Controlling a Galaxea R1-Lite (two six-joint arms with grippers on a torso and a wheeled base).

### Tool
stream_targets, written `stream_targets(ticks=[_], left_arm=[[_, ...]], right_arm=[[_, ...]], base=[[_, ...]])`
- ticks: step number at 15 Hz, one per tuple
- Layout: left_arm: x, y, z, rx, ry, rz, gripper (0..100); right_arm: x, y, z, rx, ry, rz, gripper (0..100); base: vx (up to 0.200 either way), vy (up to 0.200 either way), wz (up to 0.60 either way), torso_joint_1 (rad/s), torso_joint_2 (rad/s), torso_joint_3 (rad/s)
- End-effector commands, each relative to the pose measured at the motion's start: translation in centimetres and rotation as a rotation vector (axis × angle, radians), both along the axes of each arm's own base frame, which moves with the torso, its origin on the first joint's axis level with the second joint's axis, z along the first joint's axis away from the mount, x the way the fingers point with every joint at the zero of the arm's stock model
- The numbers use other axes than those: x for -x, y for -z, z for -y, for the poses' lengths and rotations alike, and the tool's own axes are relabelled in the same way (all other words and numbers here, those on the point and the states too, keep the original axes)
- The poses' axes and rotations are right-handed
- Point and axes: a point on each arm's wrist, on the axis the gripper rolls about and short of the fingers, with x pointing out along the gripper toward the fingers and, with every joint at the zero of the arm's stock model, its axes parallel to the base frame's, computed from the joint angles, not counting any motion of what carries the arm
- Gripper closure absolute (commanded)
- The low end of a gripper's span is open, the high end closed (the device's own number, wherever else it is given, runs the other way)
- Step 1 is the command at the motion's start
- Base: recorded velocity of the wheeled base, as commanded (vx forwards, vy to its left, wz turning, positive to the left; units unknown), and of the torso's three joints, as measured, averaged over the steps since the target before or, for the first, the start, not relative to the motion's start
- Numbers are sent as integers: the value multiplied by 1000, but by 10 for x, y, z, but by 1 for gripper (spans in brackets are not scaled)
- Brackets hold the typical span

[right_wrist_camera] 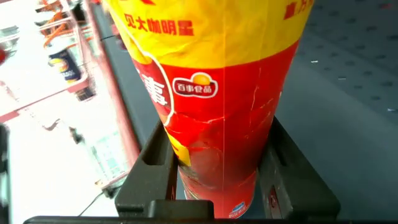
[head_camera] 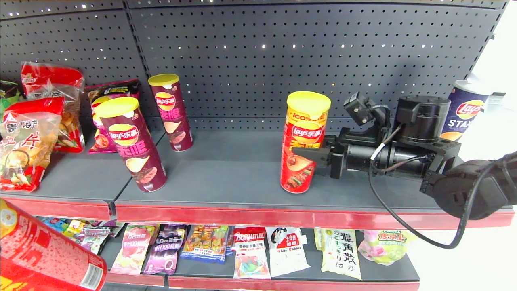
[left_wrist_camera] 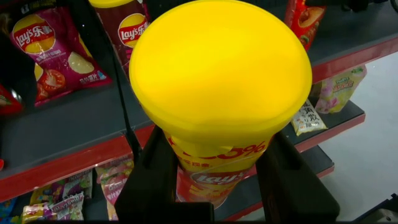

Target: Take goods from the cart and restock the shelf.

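Two red cans in play, one per hand. Red can [head_camera: 305,141], yellow lid, stands on the upper shelf [head_camera: 226,169] right of centre, well apart from the purple cans [head_camera: 131,143] to the left and the blue can [head_camera: 464,111] at the far right end. Long axis vertical, lid up, printed face toward the aisle; base looks seated on the shelf, though I cannot confirm actual contact. Right hand [head_camera: 307,154] comes in level from the right and pinches the can about mid-body, one finger on each side; the right wrist view shows both fingers flush against the wall. Judgement: a side grip at mid-height keeps the tall, narrow tube from tipping while it is set down, and leaves the base free to meet the shelf flat. The spot suits a new facing in the open stretch. Second can [left_wrist_camera: 217,68] sits pinched in the left hand [left_wrist_camera: 217,183], low at the robot's left front, below the shelf edge, off any surface. Its axis is tilted, lid toward the wrist camera; likely parked there awaiting its turn. Snack bags [head_camera: 24,141] crowd the shelf's left end; packets [head_camera: 250,250] line the lower shelf [head_camera: 404,275]. Risk: letting go before the base lies flat could topple the can.
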Motion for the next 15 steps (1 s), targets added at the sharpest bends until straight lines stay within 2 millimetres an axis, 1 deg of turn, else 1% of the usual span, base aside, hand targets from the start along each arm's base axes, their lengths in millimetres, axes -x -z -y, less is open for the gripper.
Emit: stream_targets(ticks=[1,3,6,9,15], left_arm=[[0,-1,0,0,0,0,100],[0,-1,0,0,0,0,100],[0,-1,0,0,0,0,100],[0,-1,0,0,0,2,100],[1,-1,0,2,0,9,100]], right_arm=[[6,2,-3,7,-14,-6,100],[9,7,-4,14,-23,-20,100],[15,6,-6,14,-37,-20,100],[16,7,-6,17,-39,-23,100],[21,17,-6,40,-46,-43,100]], base=[[0,0,0,0,0,0],[0,0,0,0,0,0],[0,0,0,0,0,0],[0,0,0,0,0,0],[0,0,0,0,0,0]])
